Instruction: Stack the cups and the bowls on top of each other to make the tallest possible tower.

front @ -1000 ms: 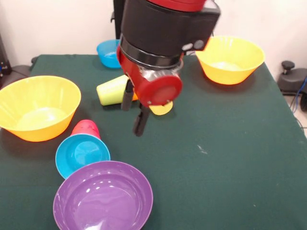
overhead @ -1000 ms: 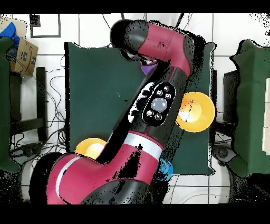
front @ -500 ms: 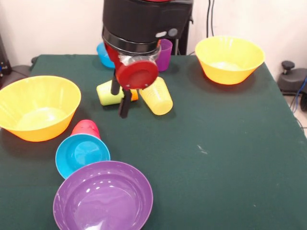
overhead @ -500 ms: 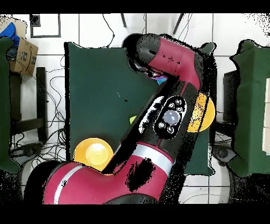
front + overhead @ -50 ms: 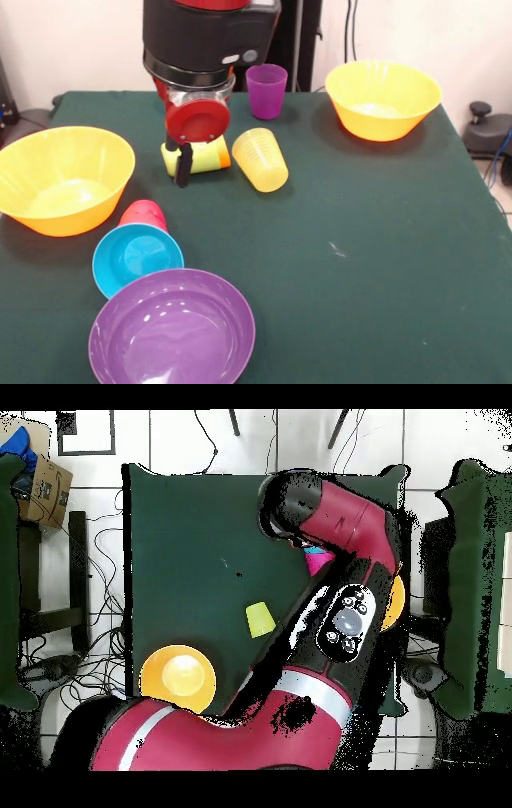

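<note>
Near the desk's [image 5: 384, 240] far edge, gripper [image 5: 182, 164] over the tipped lime green cup [image 5: 196, 158], fingers' spread impossible to tell, yellow cup [image 5: 261, 160] on its side beside it, purple cup [image 5: 266, 90] upright behind, cyan bowl [image 5: 136, 256] against red cup [image 5: 144, 214].

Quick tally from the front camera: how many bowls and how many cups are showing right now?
Bowls: 4: left large orange bowl, right large orange bowl, purple bowl, cyan bowl.
Cups: 5: purple cup, yellow cup, lime green cup, red cup, orange cup barely showing.
Total: 9.
</note>
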Robot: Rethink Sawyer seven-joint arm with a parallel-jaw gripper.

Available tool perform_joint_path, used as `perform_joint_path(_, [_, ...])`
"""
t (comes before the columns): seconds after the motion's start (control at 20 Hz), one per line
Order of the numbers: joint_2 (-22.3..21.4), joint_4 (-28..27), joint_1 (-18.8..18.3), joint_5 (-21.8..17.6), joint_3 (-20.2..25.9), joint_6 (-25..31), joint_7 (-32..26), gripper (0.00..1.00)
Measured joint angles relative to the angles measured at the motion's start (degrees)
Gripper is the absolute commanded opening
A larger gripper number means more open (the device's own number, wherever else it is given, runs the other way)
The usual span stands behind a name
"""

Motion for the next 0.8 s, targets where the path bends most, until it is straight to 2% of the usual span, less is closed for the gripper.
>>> perform_joint_path(0.5, [-0.74, 3.70, -2.78, -5.71, 4.01, -4.45, 0.00, 1.00])
perform_joint_path(0.8, [-0.89, 3.98, -3.98, -8.59, 5.38, -4.65, 0.00, 1.00])
